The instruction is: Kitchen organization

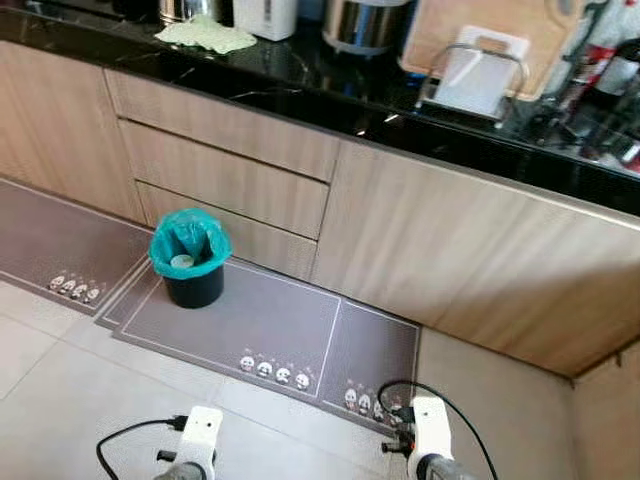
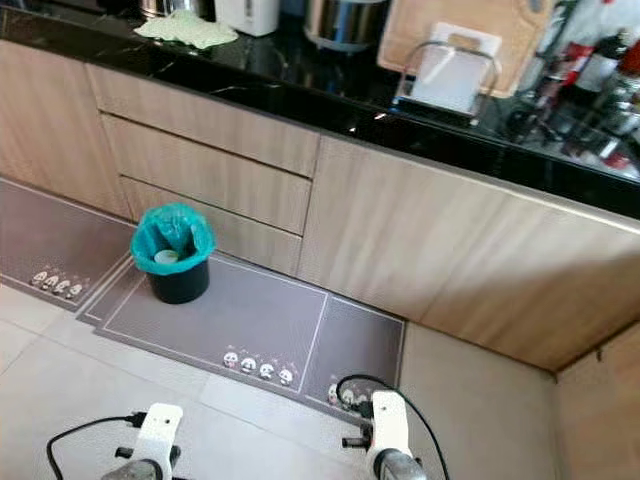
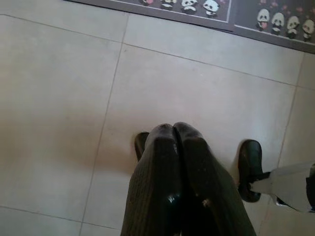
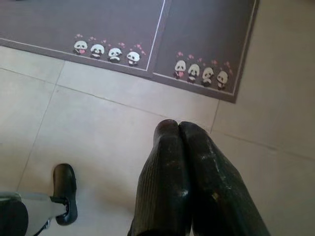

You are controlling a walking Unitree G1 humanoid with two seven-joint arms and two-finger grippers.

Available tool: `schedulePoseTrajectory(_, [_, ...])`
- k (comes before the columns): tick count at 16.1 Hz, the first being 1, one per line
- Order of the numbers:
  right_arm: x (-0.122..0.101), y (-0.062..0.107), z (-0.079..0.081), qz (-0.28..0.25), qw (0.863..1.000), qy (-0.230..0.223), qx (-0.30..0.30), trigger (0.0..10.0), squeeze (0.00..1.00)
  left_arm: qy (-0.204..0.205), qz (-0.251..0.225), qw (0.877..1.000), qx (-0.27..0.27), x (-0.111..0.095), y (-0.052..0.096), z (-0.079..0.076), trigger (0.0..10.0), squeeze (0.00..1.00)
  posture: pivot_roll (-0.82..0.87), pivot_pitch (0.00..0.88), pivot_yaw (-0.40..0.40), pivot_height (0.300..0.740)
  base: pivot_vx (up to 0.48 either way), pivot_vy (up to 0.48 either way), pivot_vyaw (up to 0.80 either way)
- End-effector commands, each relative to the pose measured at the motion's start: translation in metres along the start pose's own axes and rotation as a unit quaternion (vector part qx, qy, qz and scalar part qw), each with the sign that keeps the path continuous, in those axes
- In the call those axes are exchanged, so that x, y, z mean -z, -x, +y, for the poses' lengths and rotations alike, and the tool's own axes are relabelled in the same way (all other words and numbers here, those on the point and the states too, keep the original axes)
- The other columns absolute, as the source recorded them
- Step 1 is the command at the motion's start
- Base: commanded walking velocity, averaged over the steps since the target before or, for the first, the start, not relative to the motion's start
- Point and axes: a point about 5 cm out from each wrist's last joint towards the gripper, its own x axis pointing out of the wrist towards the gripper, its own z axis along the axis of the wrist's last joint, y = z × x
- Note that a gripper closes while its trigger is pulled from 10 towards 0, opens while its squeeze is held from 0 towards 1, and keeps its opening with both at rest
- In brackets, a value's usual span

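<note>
Bin (image 1: 190, 260) on mat (image 1: 260, 320), grippers idle

Bottles (image 1: 610, 70) blurred, cutting board (image 1: 500, 30) cut off at top

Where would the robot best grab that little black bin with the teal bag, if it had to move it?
Probably at the rim of the black bin, from above: it stands upright on the grey mat, open at the top, with the drawers close behind. One finger inside and one outside would pinch wall and teal bag together. Both grippers, left and right, are shut and hang low over the floor tiles.
</note>
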Motion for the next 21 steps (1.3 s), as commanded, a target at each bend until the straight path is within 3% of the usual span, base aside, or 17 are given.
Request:
schedulePoseTrajectory(1, [0.002,0.001,-0.006,-0.001,1.0,-0.006,0.009,10.0,0.0,0.003,0.005,1.0,0.007,0.002,0.0,-0.005,10.0,0.0,-0.04,0.062,-0.166,0.74,0.274,0.0,0.0])
schedulePoseTrajectory(10, [0.002,0.0,0.001,-0.006,1.0,-0.023,0.011,10.0,0.0,-0.016,0.005,1.0,0.013,0.001,0.0,0.0,10.0,0.0,-0.01,0.043,-0.12,0.74,0.274,0.0,0.0])
schedulePoseTrajectory(14, [0.004,0.0,0.004,-0.008,0.999,-0.032,0.016,10.0,0.0,-0.04,0.007,0.999,0.018,0.001,0.0,0.002,10.0,0.0,0.03,0.017,-0.063,0.74,0.267,0.0,0.0])
schedulePoseTrajectory(21, [0.007,-0.001,0.02,-0.007,0.998,-0.067,0.022,10.0,0.0,-0.065,0.012,0.998,0.008,0.002,0.001,0.014,10.0,0.0,0.07,0.0,0.017,0.74,0.0,0.0,0.0])
